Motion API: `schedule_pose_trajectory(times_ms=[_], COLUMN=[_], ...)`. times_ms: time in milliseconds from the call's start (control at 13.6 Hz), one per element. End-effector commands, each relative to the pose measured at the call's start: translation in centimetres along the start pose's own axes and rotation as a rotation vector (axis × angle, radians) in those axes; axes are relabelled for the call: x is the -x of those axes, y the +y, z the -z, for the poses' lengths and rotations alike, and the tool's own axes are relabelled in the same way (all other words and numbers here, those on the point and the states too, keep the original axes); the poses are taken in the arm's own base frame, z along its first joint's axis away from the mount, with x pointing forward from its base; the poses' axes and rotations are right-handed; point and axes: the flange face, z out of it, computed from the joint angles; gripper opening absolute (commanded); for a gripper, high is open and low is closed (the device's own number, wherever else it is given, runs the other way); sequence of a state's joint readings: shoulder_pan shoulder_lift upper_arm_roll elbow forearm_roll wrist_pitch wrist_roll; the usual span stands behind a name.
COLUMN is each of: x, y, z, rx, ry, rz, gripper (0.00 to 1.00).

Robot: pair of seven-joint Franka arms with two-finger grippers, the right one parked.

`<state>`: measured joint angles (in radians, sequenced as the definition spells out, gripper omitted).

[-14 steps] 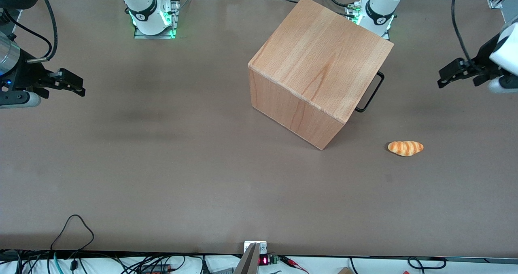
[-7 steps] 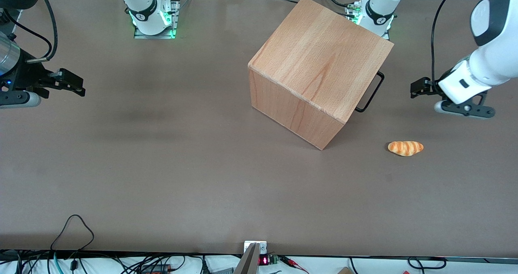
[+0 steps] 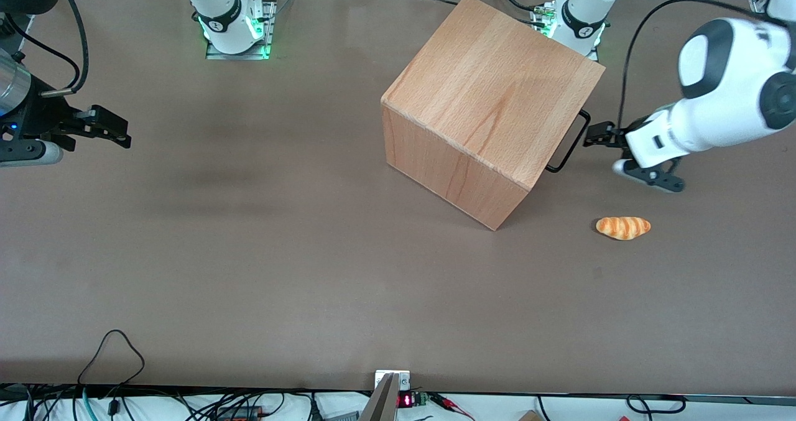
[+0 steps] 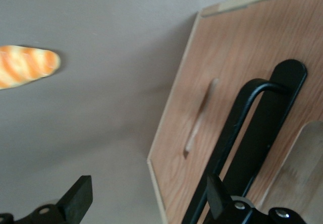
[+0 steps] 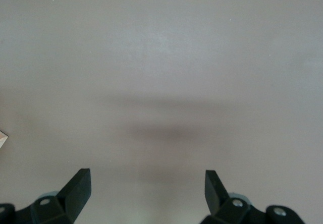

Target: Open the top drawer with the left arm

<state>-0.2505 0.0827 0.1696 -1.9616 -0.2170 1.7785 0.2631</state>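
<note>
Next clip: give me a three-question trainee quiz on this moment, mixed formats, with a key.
1. True or false: the gripper is shut on the black handle.
2. Multiple choice: the bread roll lies A) on top of the wooden box; B) on the table, nearer the front camera than the gripper; C) between the gripper's fingers.
3. Fill in: the top drawer is not yet ____.

Key: 1 false, the gripper is open and close beside the handle, not gripping it. 2 B. 3 open; it sits flush in the box.
</note>
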Motion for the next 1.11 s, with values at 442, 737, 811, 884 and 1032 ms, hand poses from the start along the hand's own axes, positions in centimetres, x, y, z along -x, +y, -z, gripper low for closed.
schedule_pose_trajectory(times_ms=[442, 737, 811, 884, 1032], x=[-0.4, -1.1, -1.2, -1.4, -2.1], y=[1.8, 0.5, 0.4, 0.2, -1.1], z=[-1.6, -4.4, -4.8, -4.7, -4.1], rx=[0.094, 0.063, 0.06, 0.053, 0.019], ry=[0.011, 0.066, 0.067, 0.079, 0.141], rz=[-0.114, -0.231, -0.247, -0.25, -0.233], gripper=[1.0, 1.0, 1.0, 1.0, 1.0])
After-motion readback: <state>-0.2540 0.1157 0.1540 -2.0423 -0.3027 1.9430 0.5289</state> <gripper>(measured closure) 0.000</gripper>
